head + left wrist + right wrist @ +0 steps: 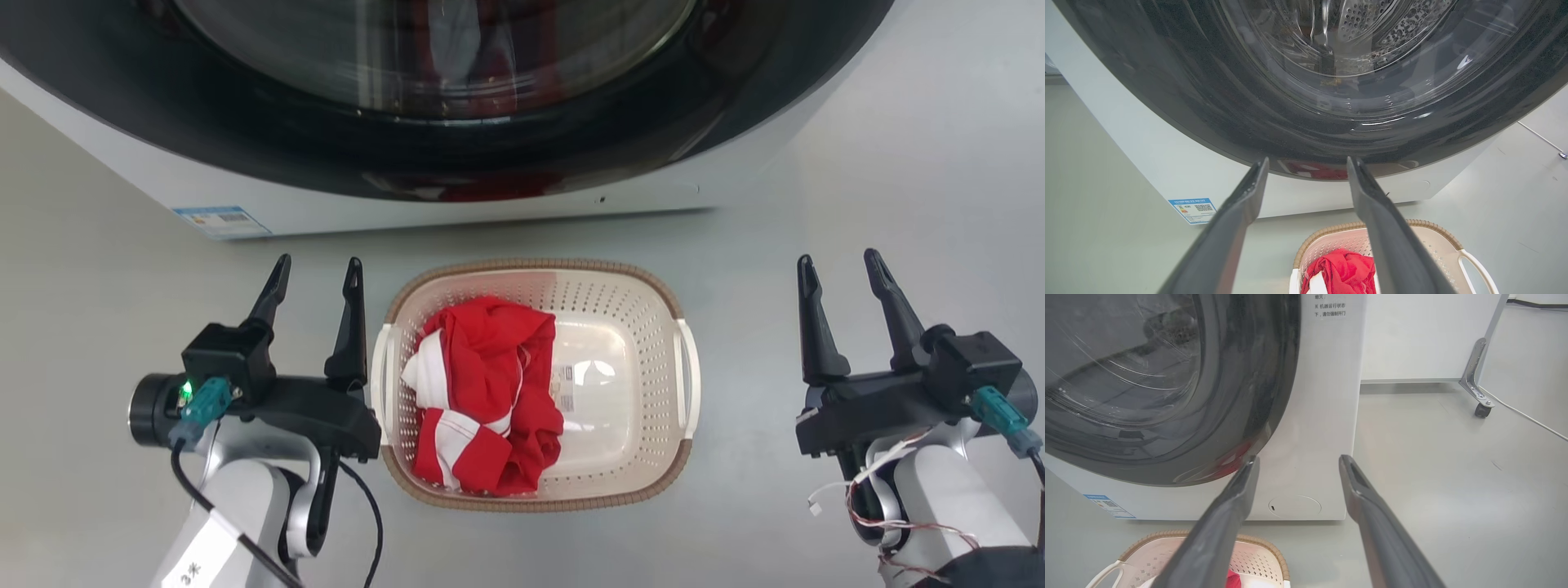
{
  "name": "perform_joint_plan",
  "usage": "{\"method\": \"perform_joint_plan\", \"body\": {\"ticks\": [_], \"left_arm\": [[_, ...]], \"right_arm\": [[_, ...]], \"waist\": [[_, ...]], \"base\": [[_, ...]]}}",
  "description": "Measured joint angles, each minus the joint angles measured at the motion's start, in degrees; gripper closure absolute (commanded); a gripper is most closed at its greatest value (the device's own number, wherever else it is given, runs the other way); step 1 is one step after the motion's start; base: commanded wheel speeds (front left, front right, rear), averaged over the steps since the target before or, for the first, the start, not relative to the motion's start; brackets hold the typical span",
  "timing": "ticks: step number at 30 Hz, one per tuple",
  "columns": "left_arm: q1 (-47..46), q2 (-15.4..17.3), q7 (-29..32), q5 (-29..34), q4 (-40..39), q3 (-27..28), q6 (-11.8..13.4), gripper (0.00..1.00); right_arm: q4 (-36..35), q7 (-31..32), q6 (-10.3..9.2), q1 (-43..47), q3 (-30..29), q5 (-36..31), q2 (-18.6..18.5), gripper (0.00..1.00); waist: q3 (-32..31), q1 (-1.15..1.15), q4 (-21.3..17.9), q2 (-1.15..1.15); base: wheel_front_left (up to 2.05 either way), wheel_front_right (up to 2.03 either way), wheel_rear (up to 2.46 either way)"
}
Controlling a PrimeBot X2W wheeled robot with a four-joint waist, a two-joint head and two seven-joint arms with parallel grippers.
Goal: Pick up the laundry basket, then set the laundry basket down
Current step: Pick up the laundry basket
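Left pincer [318, 263] stands wide and empty, just beside the laundry basket [531, 267]. The basket sits on the floor [98, 269] before the washing machine [490, 192], holding a red-and-white garment [490, 384]. Right pincer [839, 260] is also wide and empty, well apart.

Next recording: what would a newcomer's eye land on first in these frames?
The bright red and white garment comes first, bunched in the left half of the cream laundry basket, which sits on the grey floor at the centre of the head view. Above it looms the big dark washer door. The left gripper and right gripper flank the basket, both open and empty.
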Motion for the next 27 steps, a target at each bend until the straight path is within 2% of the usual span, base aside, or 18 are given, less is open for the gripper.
{"method": "perform_joint_plan", "body": {"ticks": [14, 22, 27], "left_arm": [[-9.5, 0.5, 2.9, -0.7, 10.4, 0.5, -2.5, 0.0], [-12.0, -0.2, 2.9, -1.2, 17.2, 0.0, -5.0, 0.0], [-12.4, -0.6, 2.9, -2.3, 20.7, 0.0, -5.6, 0.0]], "right_arm": [[7.3, -0.1, 2.3, -8.5, 2.2, 0.0, 2.2, 0.0], [12.6, -0.4, 3.43, -10.1, 3.1, 0.0, 3.6, 0.0], [14.7, -0.4, 4.11, -10.1, 3.5, 0.2, 4.6, 0.0]], "waist": [[10.4, 0.0, -0.8, 0.0], [14.6, 0.0, -1.4, 0.0], [16.0, 0.0, -1.6, 0.0]], "base": [[0.0, 0.0, 0.0], [0.0, 0.0, 0.0], [0.0, 0.0, 0.0]]}}
